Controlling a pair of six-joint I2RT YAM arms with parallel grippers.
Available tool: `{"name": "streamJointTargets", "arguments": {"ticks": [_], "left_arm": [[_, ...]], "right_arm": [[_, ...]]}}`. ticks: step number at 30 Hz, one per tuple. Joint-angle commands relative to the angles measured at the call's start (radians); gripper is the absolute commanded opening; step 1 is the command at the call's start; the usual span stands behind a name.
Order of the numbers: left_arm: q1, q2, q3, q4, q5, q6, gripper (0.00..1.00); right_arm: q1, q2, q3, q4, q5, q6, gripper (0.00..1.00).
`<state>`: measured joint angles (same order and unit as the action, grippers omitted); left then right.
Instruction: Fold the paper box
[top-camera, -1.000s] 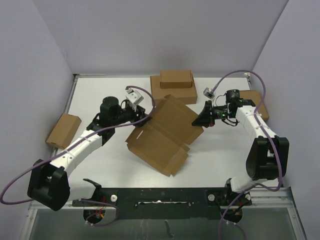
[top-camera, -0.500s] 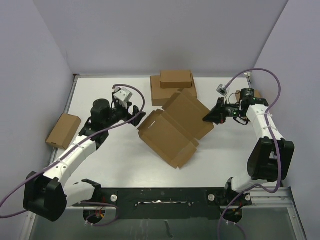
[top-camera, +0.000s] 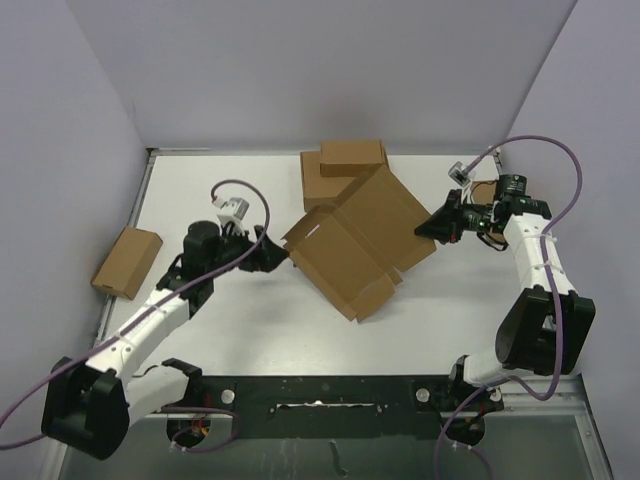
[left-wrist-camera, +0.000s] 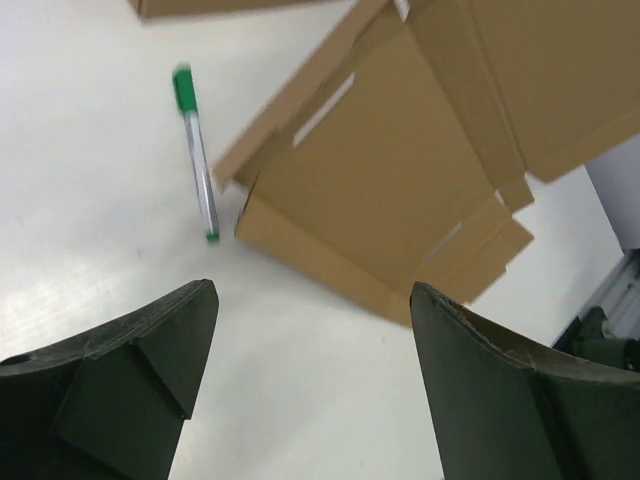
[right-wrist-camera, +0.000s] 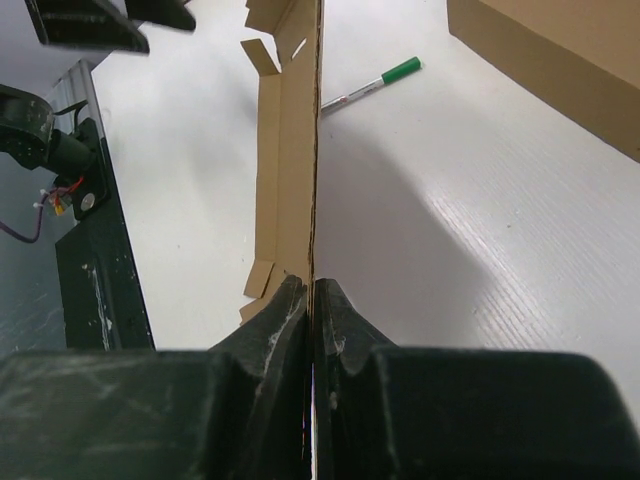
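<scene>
The paper box (top-camera: 360, 245) is a partly unfolded brown cardboard mailer held up tilted over the middle of the table, its flaps spread. My right gripper (top-camera: 432, 228) is shut on its right edge; in the right wrist view the thin cardboard sheet (right-wrist-camera: 290, 150) runs edge-on straight into the closed right gripper (right-wrist-camera: 313, 285). My left gripper (top-camera: 275, 258) stands open just left of the box and touches nothing. In the left wrist view the box (left-wrist-camera: 390, 190) lies beyond the left gripper (left-wrist-camera: 312, 290), with bare table between the fingers.
A green-capped pen (left-wrist-camera: 197, 150) lies on the table by the box's left corner, also seen in the right wrist view (right-wrist-camera: 375, 84). Two stacked brown boxes (top-camera: 345, 170) stand at the back. A small box (top-camera: 127, 261) sits at the left edge, another (top-camera: 500, 190) behind the right arm.
The left gripper let go of the box's left edge, opened and drew back to the left. The right gripper pulled the box right and toward the back, still gripping it.
</scene>
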<state>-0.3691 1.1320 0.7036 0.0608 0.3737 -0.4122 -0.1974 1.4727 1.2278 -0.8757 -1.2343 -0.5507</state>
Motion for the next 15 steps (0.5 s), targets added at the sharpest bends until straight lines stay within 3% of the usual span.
{"name": "streamJointTargets", "arguments": {"ticks": [1,7,15], "left_arm": [[0.006,-0.199,-0.187,0.075,-0.019,-0.264,0.76],[0.007,-0.303,-0.388,0.233,-0.051,-0.415,0.72],[-0.044,-0.093,-0.411,0.454,0.023,-0.512,0.64]], "right_arm": [[0.007,-0.024,0.013,0.022,-0.058,0.01,0.0],[0.015,-0.028,0.014,0.012,-0.075,-0.003,0.0],[0.016,-0.026,0.012,0.013,-0.096,0.0,0.0]]}}
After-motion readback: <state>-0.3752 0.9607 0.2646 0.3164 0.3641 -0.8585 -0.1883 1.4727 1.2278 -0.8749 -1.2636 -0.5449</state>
